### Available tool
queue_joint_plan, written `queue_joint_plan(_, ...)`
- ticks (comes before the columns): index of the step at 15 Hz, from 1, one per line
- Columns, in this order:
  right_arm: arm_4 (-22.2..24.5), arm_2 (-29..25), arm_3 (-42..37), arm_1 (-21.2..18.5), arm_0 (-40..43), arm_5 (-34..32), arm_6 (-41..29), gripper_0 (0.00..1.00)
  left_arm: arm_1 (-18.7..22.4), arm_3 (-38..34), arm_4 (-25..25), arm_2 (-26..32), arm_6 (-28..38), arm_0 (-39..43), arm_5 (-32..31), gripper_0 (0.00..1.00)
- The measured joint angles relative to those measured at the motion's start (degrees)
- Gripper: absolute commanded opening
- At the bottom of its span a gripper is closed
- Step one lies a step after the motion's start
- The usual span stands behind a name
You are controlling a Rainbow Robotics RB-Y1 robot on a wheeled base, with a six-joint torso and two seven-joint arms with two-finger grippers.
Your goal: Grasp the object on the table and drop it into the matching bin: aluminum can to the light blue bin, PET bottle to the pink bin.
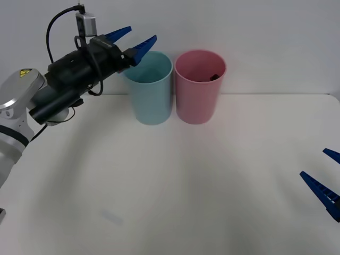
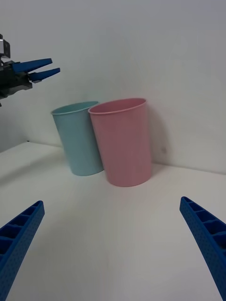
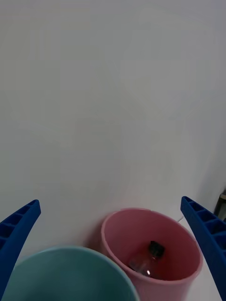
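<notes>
Left claw (image 1: 133, 40) hangs released above the light blue bin (image 1: 150, 88); right claw (image 1: 325, 178) spread low.

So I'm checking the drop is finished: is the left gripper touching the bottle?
Apart. In the left wrist view the bottle lies inside the pink bin, with the open left gripper held above it.

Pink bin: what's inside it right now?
The PET bottle lies inside the pink bin, black cap up, seen from the left wrist. Its lower part and the bin's floor are hidden by the near wall. The left gripper hovers open above the light blue bin.
</notes>
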Motion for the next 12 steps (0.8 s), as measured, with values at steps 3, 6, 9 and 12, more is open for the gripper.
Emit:
queue_joint_plan(3, 0.0, 0.0, 0.0, 0.0, 0.0, 0.0, 0.0, 1.00, 1.2, -1.4, -3.6, 8.5, 0.3, 6.4, -8.3, 1.00)
queue_joint_plan(6, 0.0, 0.0, 0.0, 0.0, 0.0, 0.0, 0.0, 1.00, 1.3, -3.4, -8.5, 18.1, -0.1, 13.1, -16.0, 1.00)
queue_joint_plan(9, 0.0, 0.0, 0.0, 0.0, 0.0, 0.0, 0.0, 1.00, 1.3, -7.8, -12.4, 25.9, -0.3, 20.3, -20.7, 1.00)
queue_joint_plan(12, 0.0, 0.0, 0.0, 0.0, 0.0, 0.0, 0.0, 1.00, 1.2, -12.3, -12.8, 31.0, -1.2, 27.5, -22.3, 1.00)
